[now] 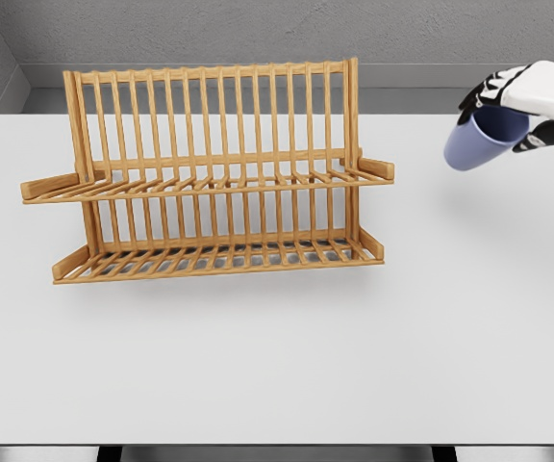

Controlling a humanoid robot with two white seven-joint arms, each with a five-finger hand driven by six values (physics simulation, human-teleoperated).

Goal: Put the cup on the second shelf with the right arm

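White surface [277, 366] with a grey wall behind, and a wooden two-tier dish rack [210, 173] sitting on it left of middle. Over at the upper right, the right hand [532, 101] has its fingers [484, 91] curled around a pale blue cup [481, 140], tilted and held up off the surface, well apart from the rack's upper shelf [210, 185]. Left arm isn't showing

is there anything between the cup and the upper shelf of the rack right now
Nothing visible does. The right hand holds the cup above the table, to the right of the wooden rack. The gap to the upper shelf is open, and that shelf holds nothing.
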